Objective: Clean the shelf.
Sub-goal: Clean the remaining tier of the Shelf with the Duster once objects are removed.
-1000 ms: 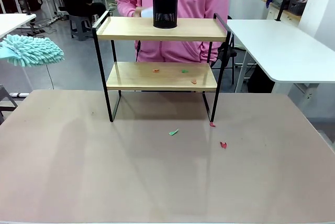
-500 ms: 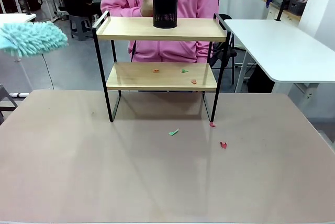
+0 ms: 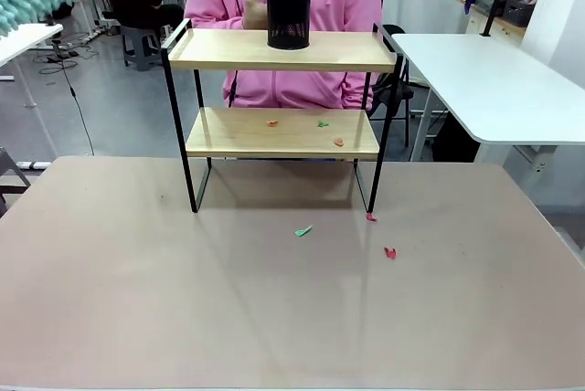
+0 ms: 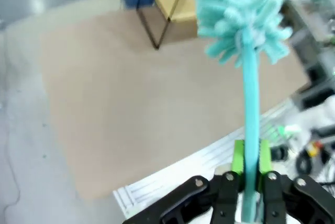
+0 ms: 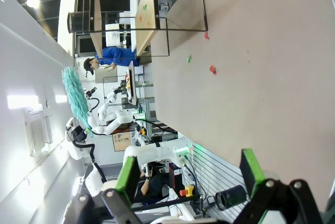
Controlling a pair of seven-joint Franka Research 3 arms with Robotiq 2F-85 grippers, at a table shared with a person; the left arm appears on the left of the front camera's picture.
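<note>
Duster [image 4: 238,14], fluffy and teal, held by its thin handle between the green pads of the left gripper [image 4: 251,157]. The jaws are clamped tight on the handle, and the head is raised well above and ahead of them. The right gripper [image 5: 189,170] hangs with jaws wide and nothing between them. The shelf [image 3: 228,49], a two-tier rack of pale boards in a black frame, stands on the table well ahead of both sets of jaws, far beyond the duster head.

Likely risks: a black mesh cup [image 3: 289,15] stands on the top board, with a person's hand [image 3: 258,7] just behind it. A sweep along that board could knock the cup over or meet the hand. The handle is gripped far from the head, so the head may sag or twist in the jaws when pressed down. Small paper scraps [image 3: 322,123] lie on the lower board, beneath the top one. Going in there, the bulky head might catch the frame or side rails and shove the light rack. Sweeping would probably drop scraps onto the table [image 3: 164,300], where a few [image 3: 303,230] already lie between the jaws and the rack.

The table is matt, greyish brown and broad. Beyond the shelf a person in pink stands at the far edge. A white table [image 3: 494,80] sits off to the right jaws' side, over grey floor, and another person is seated farther back.
</note>
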